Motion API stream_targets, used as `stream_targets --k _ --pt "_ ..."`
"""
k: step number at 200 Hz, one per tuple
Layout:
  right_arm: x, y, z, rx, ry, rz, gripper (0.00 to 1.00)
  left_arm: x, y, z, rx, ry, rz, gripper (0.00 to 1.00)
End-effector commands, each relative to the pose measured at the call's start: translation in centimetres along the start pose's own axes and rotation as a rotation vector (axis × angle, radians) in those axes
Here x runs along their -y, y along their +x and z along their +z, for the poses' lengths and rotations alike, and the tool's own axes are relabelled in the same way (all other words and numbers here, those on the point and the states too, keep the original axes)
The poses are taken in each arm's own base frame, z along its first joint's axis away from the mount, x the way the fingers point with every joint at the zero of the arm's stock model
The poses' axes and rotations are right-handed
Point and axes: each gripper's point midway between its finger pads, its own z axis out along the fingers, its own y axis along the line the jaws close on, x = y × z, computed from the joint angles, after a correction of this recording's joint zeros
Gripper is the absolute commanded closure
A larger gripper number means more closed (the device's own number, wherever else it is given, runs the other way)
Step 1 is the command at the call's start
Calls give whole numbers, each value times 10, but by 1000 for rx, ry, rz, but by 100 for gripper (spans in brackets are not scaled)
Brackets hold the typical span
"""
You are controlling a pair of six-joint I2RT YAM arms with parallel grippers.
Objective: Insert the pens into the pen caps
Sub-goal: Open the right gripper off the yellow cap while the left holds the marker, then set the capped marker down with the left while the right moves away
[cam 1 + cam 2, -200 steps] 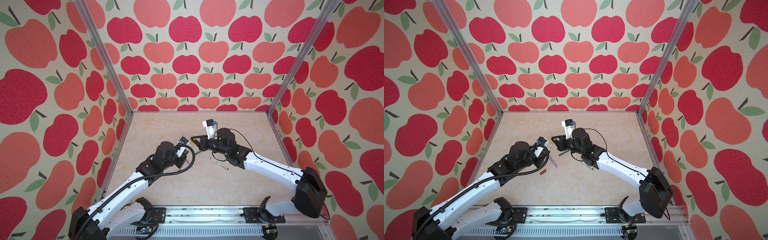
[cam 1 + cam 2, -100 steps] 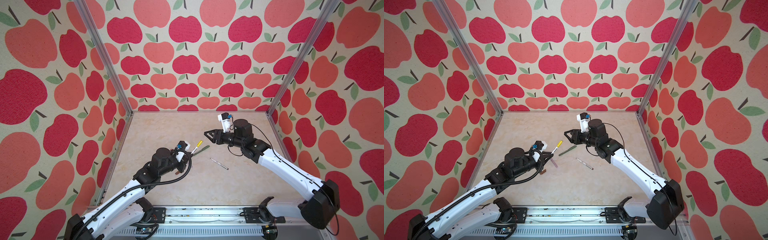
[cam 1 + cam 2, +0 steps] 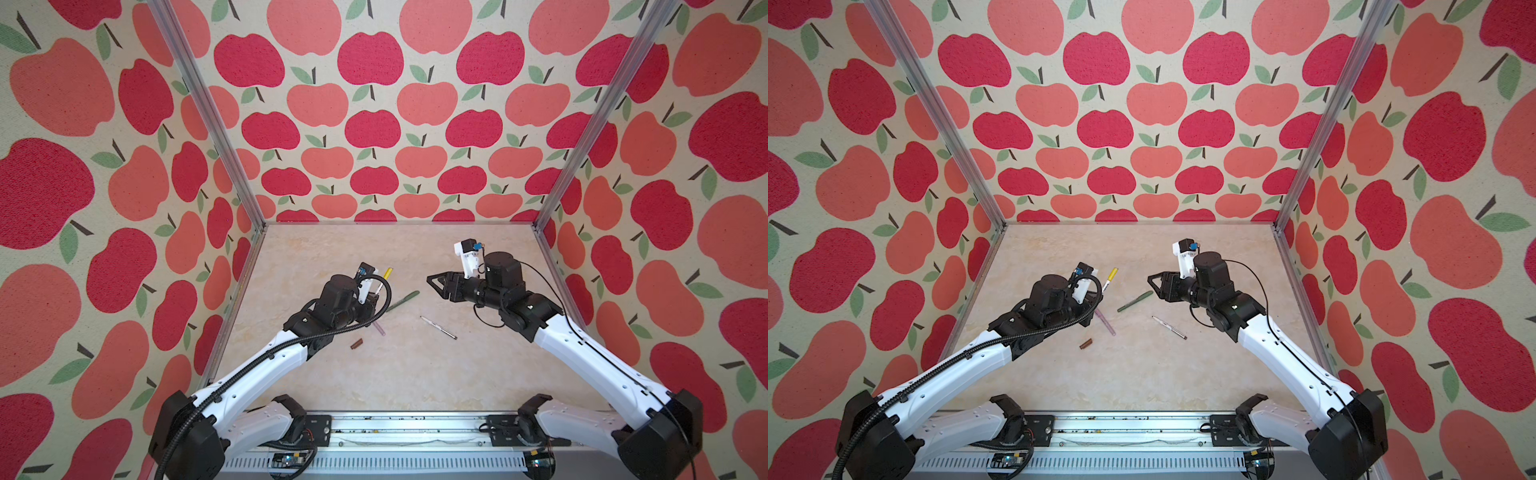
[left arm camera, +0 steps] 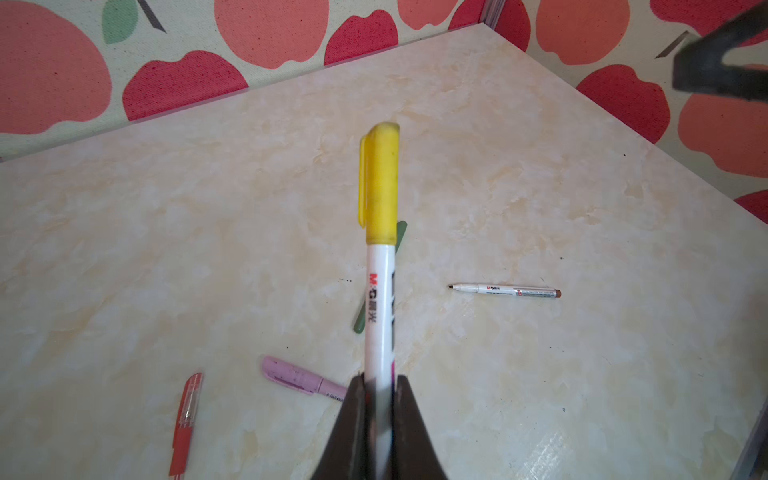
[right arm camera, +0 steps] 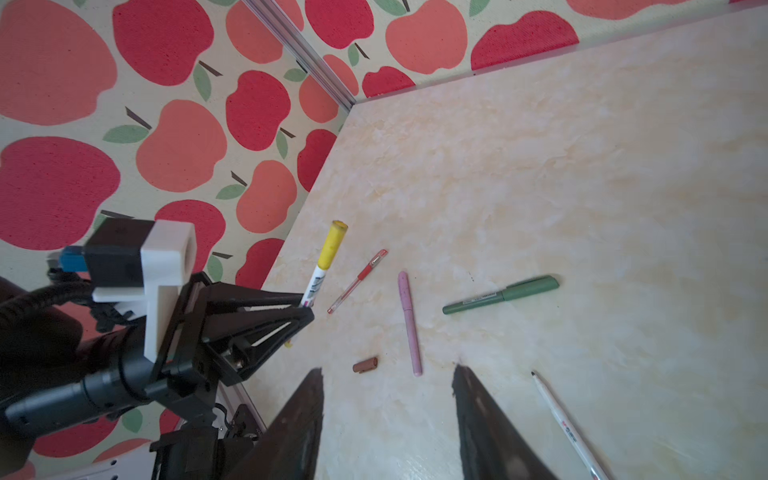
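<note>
The left gripper (image 4: 380,380) is clamped on the white barrel of the yellow-capped pen (image 4: 380,291), which sticks up and away from its jaws at centre left in both top views. The right gripper (image 5: 386,374) stands with jaws apart and holds nothing, pointing left at right of centre, above the table (image 3: 415,374).

Between the two grippers lie the green pen (image 3: 402,300) and the uncapped white pen (image 3: 438,327), well apart. The lilac pen (image 5: 409,324) and the red pen (image 5: 357,281) lie under the left wrist, and the brown cap (image 3: 357,344) is just below them. That makes five pens, four of them capped, and one loose cap.

Bare tabletop runs from this cluster up to the back wall edge and down to the front rail. Each arm rises from a lower corner, bent at the elbow.
</note>
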Motion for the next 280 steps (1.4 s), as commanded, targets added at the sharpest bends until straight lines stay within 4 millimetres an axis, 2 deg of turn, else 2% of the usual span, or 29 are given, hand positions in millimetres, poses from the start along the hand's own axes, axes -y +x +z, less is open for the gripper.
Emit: stream_targets --k 1,38,63,84,124,164,211,228,249,280 --pt "10 7 -11 12 45 -33 47 -15 -9 13 -28 -63 -68 100" --pt "14 9 -23 28 75 -62 47 -37 -18 55 -100 -123 -254 100" --pt "22 13 -31 10 122 -87 47 -51 -4 89 -188 -177 -382 100" --pt "29 19 -38 8 146 -89 46 -56 11 116 -229 -204 -440 100" --pt "32 23 -49 13 158 -79 46 -68 43 152 -329 -281 -473 100" --pt "33 20 -59 21 182 -90 46 -75 68 167 -398 -330 -457 100" --pt "31 18 -59 20 179 -84 46 -74 84 176 -417 -324 -453 96" --pt "31 17 -60 17 181 -83 46 -72 86 177 -422 -313 -454 91" --pt "31 17 -60 12 191 -89 46 -71 88 177 -424 -311 -459 75" --pt "33 19 -61 -12 207 -96 46 -72 86 173 -411 -316 -460 64"
